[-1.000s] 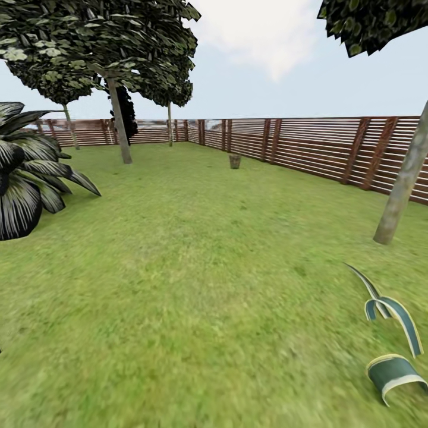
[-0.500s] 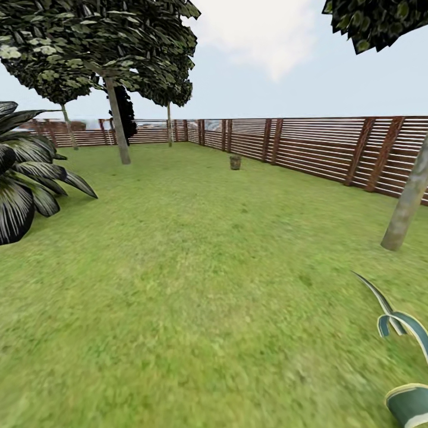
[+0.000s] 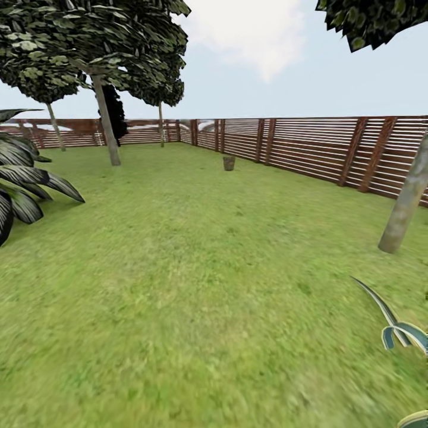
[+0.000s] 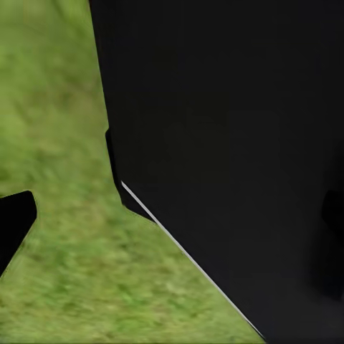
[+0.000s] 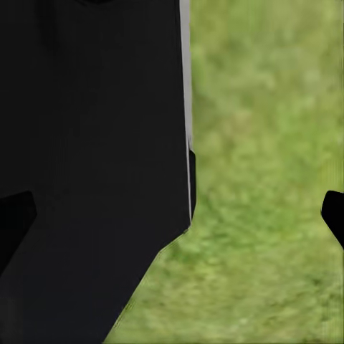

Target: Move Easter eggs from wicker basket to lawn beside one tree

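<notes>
The wicker basket is a small brown shape far off on the lawn, close to the slat fence. The Easter eggs are hidden at this distance. A pale-trunked tree stands at the right, nearer than the basket, and another tree stands at the far left. In the left wrist view my left gripper hangs over grass beside my black body, fingers wide apart and empty. In the right wrist view my right gripper is open too, with nothing between its fingers.
A big dark-leafed plant juts in from the left edge. A striped-leaf plant grows at the lower right. A near-black columnar tree and two thinner trees stand by the back fence. Wide grass stretches between me and the basket.
The whole head view has shifted: the left plant and the striped plant have slid toward the picture's edges and the basket sits slightly further left. That is camera motion; nothing on the lawn moved.
</notes>
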